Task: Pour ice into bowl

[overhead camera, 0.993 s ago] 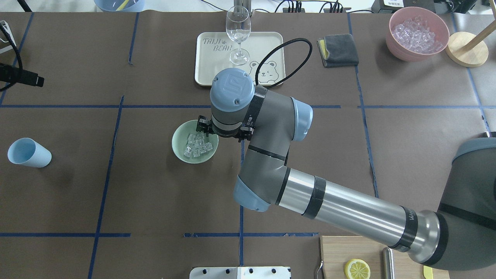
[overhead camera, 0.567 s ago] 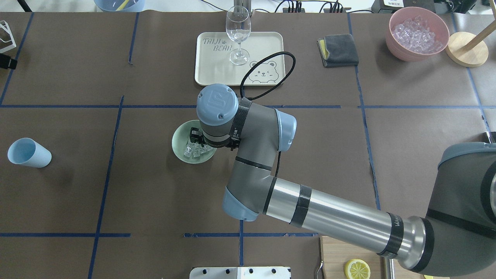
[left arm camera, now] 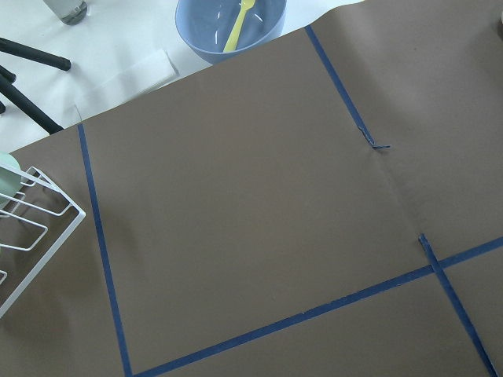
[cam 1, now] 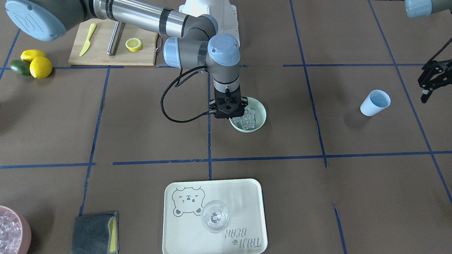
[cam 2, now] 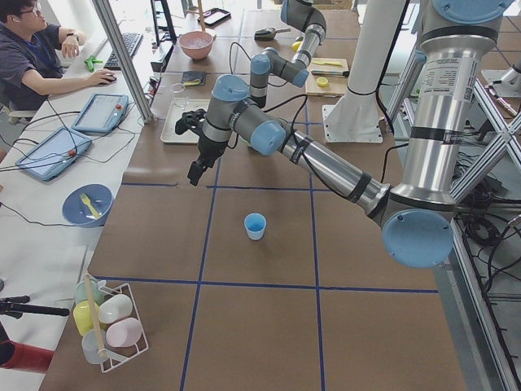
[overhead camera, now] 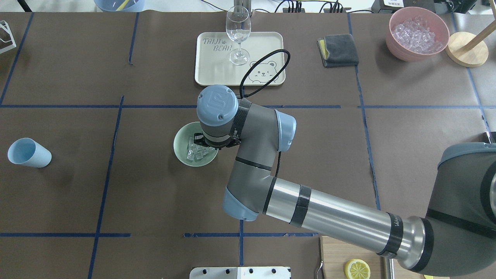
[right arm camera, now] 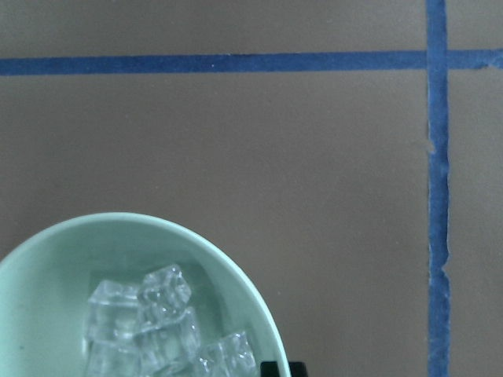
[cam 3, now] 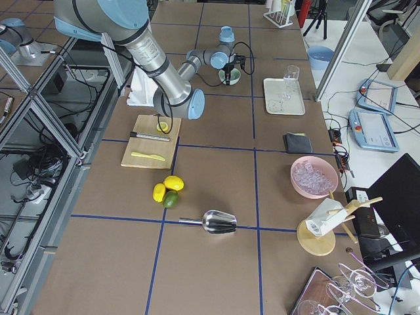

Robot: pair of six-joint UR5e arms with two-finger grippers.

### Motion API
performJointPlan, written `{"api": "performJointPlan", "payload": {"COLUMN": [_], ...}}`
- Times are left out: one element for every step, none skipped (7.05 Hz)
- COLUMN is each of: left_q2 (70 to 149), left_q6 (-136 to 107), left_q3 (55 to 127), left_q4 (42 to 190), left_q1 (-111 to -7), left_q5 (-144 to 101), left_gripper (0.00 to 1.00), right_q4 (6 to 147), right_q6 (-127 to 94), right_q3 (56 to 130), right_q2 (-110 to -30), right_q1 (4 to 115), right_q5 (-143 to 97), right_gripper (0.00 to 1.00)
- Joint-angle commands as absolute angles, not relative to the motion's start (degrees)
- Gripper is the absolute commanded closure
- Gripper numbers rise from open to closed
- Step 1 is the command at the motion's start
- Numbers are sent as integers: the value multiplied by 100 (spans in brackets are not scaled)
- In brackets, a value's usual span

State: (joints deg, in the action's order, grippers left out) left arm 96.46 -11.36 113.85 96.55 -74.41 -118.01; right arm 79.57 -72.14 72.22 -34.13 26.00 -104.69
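The pale mint-green bowl (overhead camera: pixel 182 155) stands near the table's middle with a small heap of clear ice (overhead camera: pixel 193 154) inside; both also show in the front view, bowl (cam 1: pixel 260 116) and ice (cam 1: pixel 248 120). My right gripper (cam 1: pixel 229 110) points down at the bowl's rim on the robot's right side. In the right wrist view the bowl's rim (right arm camera: pixel 236 271) runs down between two black fingertips (right arm camera: pixel 275 367), with ice (right arm camera: pixel 161 318) beside it. The gripper looks shut on the rim. My left gripper (cam 1: pixel 429 88) hangs empty and open beyond the light blue cup (cam 1: pixel 375 102).
A cream tray (overhead camera: pixel 267 42) with a wine glass (overhead camera: pixel 238 33) lies behind the bowl. A grey cloth (overhead camera: pixel 339 50) and a pink tub of ice (overhead camera: pixel 417 34) are at the back right. A cutting board with a lemon slice (cam 1: pixel 134 44) is near the robot's base.
My right wrist has moved toward the robot and down onto the bowl's rim. The bowl has shifted slightly toward the robot. My left gripper has left the overhead view.
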Motion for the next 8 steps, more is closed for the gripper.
{"api": "performJointPlan", "payload": {"left_q2": [9659, 9737, 9764, 9678, 9642, 9581, 9493, 9492], "left_q6": [-312, 162, 315, 325, 430, 448, 448, 440], "left_q3": [10998, 10612, 10382, 10075, 9768, 9617, 9607, 9615], "left_q4": [9659, 9668, 9642, 9624, 9615, 9607, 9424, 9143], "left_q1": [-7968, -8215, -8366, -8376, -8402, -8524, -8839, -8964], "left_q5": [-11856, -11865, -11891, -12153, -12416, -12697, -12953, -13173], "left_gripper": [0, 0, 0, 0, 0, 0, 0, 0], "right_q4": [7866, 8005, 8424, 8620, 8726, 8936, 9112, 9201], "right_q6": [-7216, -7225, -7199, -7024, -6822, -6429, -5824, -5166], "right_q3": [7495, 7819, 8379, 9124, 9758, 10165, 10404, 10563], "right_q2": [-3401, -3480, -3654, -4117, -4679, -5146, -5455, -5867], "right_q1": [2698, 2890, 3153, 3486, 3794, 4188, 4636, 5137], "right_q5": [-10555, -10773, -10958, -11177, -11397, -11626, -11872, -12179], "right_gripper": [100, 100, 100, 100, 100, 100, 100, 100]}}
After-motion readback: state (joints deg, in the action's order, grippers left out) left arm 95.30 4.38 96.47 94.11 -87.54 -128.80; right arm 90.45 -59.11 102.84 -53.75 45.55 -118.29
